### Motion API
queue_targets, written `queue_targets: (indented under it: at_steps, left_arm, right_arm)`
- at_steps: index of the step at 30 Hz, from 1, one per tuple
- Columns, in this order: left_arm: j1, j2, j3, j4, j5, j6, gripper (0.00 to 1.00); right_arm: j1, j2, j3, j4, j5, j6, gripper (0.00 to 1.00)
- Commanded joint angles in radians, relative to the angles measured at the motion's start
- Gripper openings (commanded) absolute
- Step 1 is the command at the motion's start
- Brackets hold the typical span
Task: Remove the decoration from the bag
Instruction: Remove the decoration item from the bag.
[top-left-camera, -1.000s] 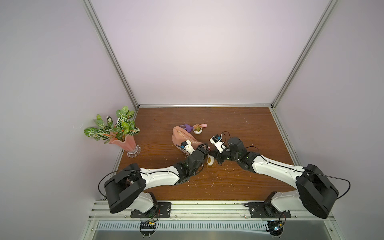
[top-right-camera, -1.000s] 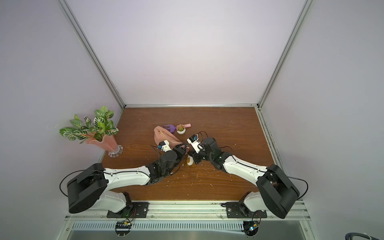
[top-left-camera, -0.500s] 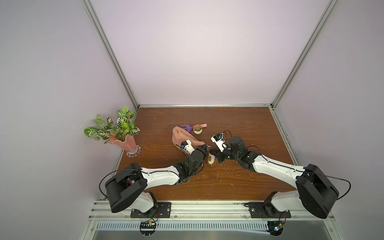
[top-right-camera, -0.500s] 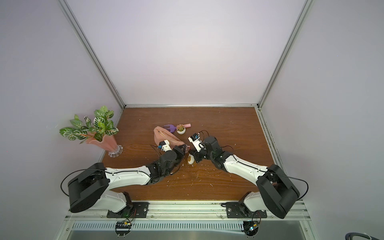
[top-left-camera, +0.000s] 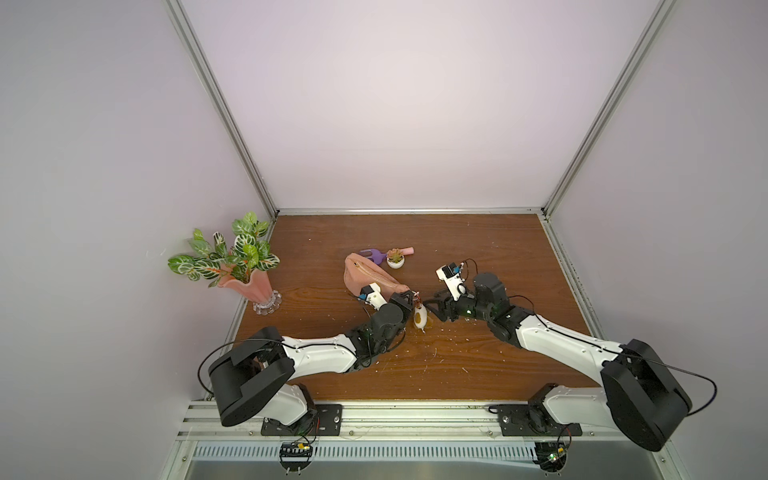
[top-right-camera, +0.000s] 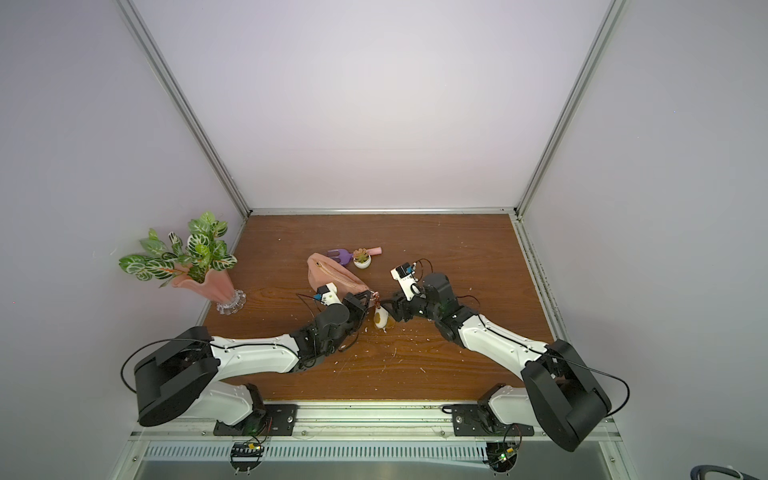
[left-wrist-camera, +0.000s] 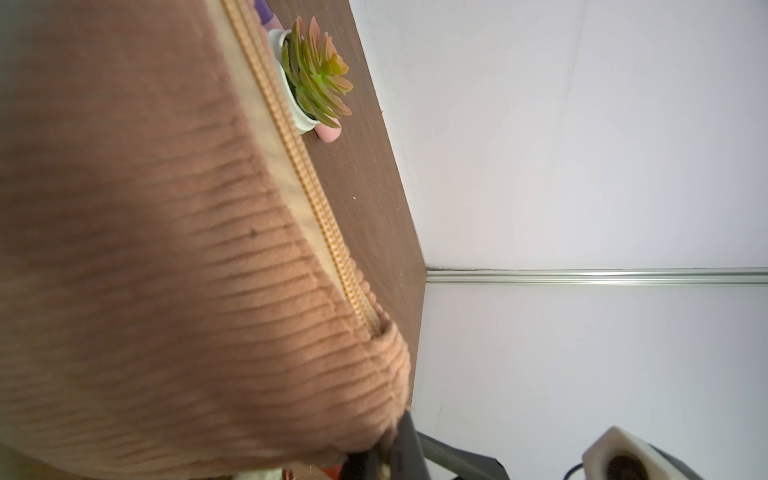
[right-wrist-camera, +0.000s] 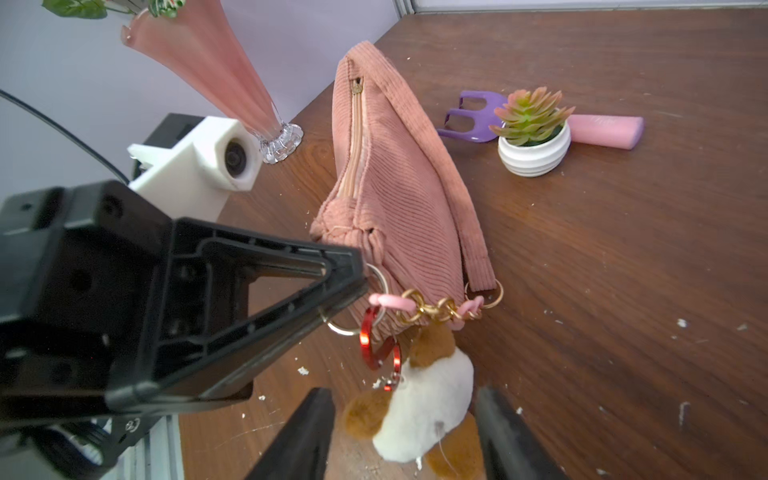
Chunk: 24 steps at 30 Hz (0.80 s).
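– Brown wood tabletop (top-left-camera: 478, 249), pale lilac walls (top-left-camera: 395, 104). Report both end effectors.

– Left end effector (right-wrist-camera: 360, 286): my jaws are together, clamped on the bag (right-wrist-camera: 399, 187) at the silver ring (right-wrist-camera: 385, 282) of its near end. Right end effector (right-wrist-camera: 403, 395): my jaws stand apart. The two dark fingers (right-wrist-camera: 307, 432) flank the decoration (right-wrist-camera: 419, 407), one on each side. I cannot tell whether either finger touches the plush.

– Locate the decoration.

– It sits between my two end effectors, just beside the left tips and inside the right gap. Both top views show it there (top-left-camera: 419, 322) (top-right-camera: 380, 319). The body is cream-white with brown patches. A red clip (right-wrist-camera: 365, 336), hooked at the silver ring, carries it, so it is not yet off the bag. A chain of gold and pink links (right-wrist-camera: 434, 309) runs from that ring to a second ring at the strap end.

– Locate the bag.

– It extends away from my left tips across the tabletop. Its zipper (right-wrist-camera: 355, 145) runs along the upper edge, and the strap (right-wrist-camera: 449, 174) lies along the side facing my right end effector.

– Other items?

– Ahead of my right end effector, past the strap, stands a small succulent in a white pot (right-wrist-camera: 534, 156). A purple rake (right-wrist-camera: 469, 120) with a pink handle (right-wrist-camera: 602, 131) lies just behind the pot. A pink vase (right-wrist-camera: 216, 70) stands well apart, on the outer side of my left end effector. White specks (right-wrist-camera: 681, 322) lie scattered on the wood near my right end effector.
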Motion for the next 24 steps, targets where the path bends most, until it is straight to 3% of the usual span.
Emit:
queue_targets:
  at_steps: [1, 6, 10, 18, 24]
  left_arm:
    - [0.014, -0.043, 0.014, -0.014, 0.001, -0.018, 0.00]
    - [0.013, -0.073, 0.033, -0.066, 0.003, -0.038, 0.00]
    - [0.013, -0.082, 0.041, -0.088, 0.003, -0.060, 0.00]
    - [0.013, -0.093, 0.063, -0.111, -0.004, -0.063, 0.00]
    - [0.013, -0.094, 0.072, -0.114, -0.002, -0.065, 0.00]
  right_arm:
    - [-0.004, -0.073, -0.037, 0.068, 0.048, 0.062, 0.65]
    - [0.005, -0.159, -0.131, 0.137, 0.114, 0.127, 0.75]
    - [0.072, -0.170, -0.170, 0.183, 0.193, 0.139, 0.82]
    - [0.226, -0.012, -0.162, 0.304, 0.381, 0.215, 0.93]
    - [0.279, 0.120, -0.137, 0.404, 0.493, 0.261, 0.96]
